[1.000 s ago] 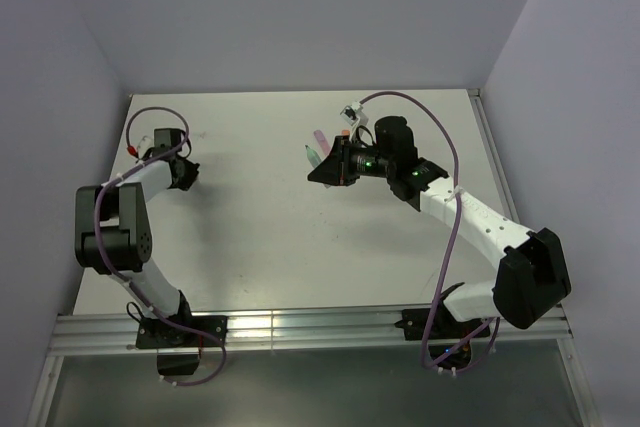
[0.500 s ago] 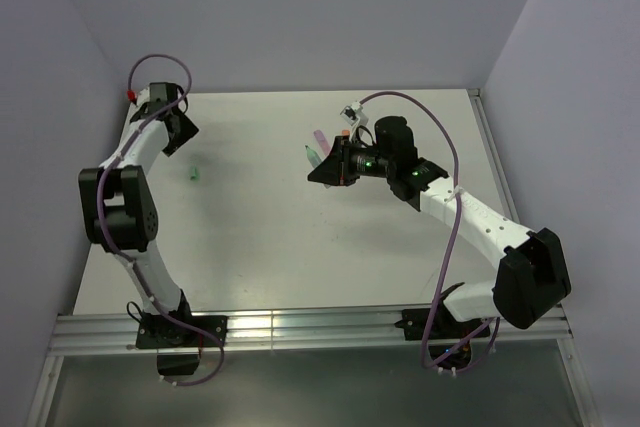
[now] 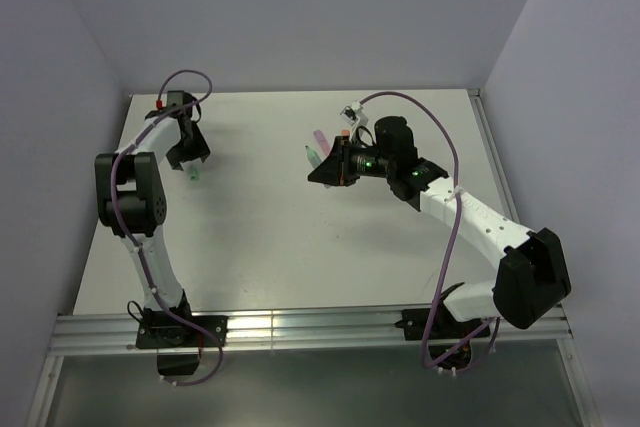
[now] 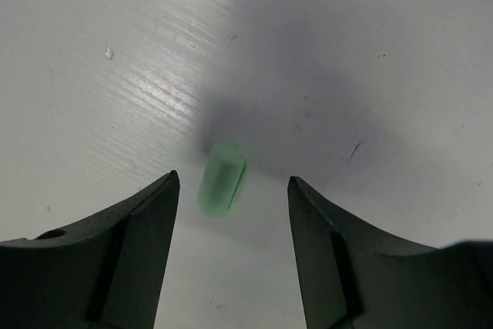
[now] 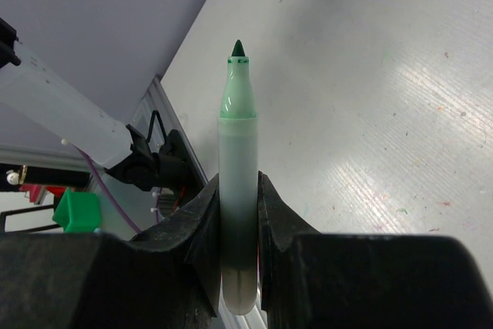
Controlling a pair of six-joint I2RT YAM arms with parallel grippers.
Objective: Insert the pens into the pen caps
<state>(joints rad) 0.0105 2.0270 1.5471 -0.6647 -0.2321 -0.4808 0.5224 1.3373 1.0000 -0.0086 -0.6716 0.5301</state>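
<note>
Left gripper: the black two-finger left gripper [image 3: 188, 157] hangs over the far left part of the white tabletop [image 3: 280, 237]. In its wrist view [image 4: 233, 182] the fingers stand wide apart and hold nothing.
Green cap: a stubby translucent mint-green plastic cap [image 4: 222, 188] lies on its side on the table. It sits in the gap between the two dark fingertips and touches neither. From above it is a small green speck [image 3: 193, 173] just below the gripper.
Green pen: a slim marker pen with a mint-green nose, dark pointed tip and pale barrel [image 5: 237, 182] sticks straight out from the right fingers, uncapped. From above [image 3: 311, 155] its tip points to the far left, well apart from the cap.
Right gripper: the black right gripper [image 3: 322, 169] sits near the middle of the table's far half. Its fingers are clamped on the pen's barrel from both sides [image 5: 237, 190].
Other pieces: a pink piece [image 3: 319, 135] and an orange-tipped piece [image 3: 343, 133] lie just beyond the right gripper. They are too small to tell pen from cap.
Writing: on the pen barrel, I cannot tell.
</note>
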